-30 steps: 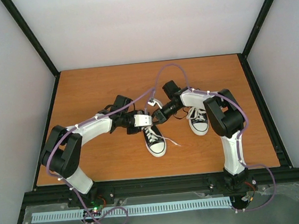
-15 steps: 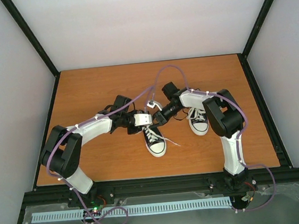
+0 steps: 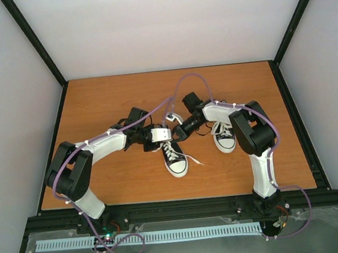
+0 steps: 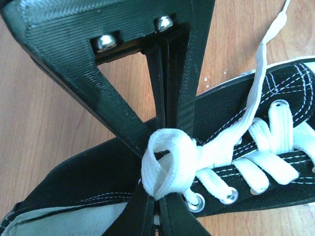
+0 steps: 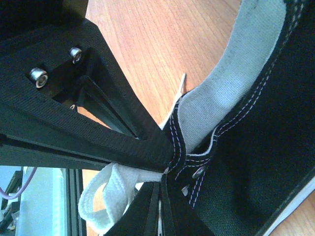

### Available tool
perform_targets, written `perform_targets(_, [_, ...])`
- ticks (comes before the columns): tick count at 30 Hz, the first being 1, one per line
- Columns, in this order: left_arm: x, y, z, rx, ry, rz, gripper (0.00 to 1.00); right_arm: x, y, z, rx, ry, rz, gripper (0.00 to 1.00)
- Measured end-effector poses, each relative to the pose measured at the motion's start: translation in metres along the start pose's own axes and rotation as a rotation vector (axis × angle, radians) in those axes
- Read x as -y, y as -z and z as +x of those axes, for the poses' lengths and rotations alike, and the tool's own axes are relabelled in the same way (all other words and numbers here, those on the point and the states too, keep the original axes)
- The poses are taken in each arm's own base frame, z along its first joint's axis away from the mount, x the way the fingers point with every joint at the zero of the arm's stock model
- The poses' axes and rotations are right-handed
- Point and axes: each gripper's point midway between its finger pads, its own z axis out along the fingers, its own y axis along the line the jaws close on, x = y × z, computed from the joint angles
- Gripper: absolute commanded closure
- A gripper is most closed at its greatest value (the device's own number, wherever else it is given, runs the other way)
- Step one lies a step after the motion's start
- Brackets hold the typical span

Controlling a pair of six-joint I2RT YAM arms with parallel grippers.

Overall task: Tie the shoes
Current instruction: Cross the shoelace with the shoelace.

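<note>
Pinching lace loops over the near shoe, left gripper and right gripper clench tight (one loop each).

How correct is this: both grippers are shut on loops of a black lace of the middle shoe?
Wrong in one thing: the lace is white, not black, as the left wrist view shows. The left gripper and the right gripper are each shut on a loop at the middle shoe.
</note>
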Motion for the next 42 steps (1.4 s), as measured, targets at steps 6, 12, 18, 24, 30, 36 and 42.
perform_targets(6, [0.000, 0.001, -0.001, 0.003, 0.005, -0.001, 0.76, -0.001, 0.002, 0.000, -0.003, 0.009, 0.015, 0.97])
perform_targets(12, [0.004, 0.006, -0.008, 0.023, -0.010, 0.009, 0.65, 0.001, 0.004, -0.001, -0.007, 0.023, 0.048, 0.97])
perform_targets(18, [0.009, 0.012, -0.017, 0.058, -0.020, 0.029, 0.59, 0.000, 0.006, -0.001, -0.008, 0.027, 0.058, 0.97])
perform_targets(24, [0.015, 0.009, -0.027, 0.083, -0.033, 0.044, 0.61, 0.000, 0.006, 0.000, -0.013, 0.021, 0.057, 0.97])
perform_targets(30, [0.015, 0.006, -0.034, 0.098, -0.050, 0.038, 0.61, 0.001, 0.006, 0.001, -0.017, 0.018, 0.066, 0.97])
perform_targets(36, [0.017, 0.002, -0.037, 0.098, -0.064, 0.037, 0.73, 0.003, 0.007, 0.002, -0.020, 0.016, 0.078, 0.97])
perform_targets(42, [0.014, 0.000, -0.036, 0.089, -0.073, 0.023, 0.99, 0.002, 0.006, 0.002, -0.020, 0.017, 0.071, 0.97])
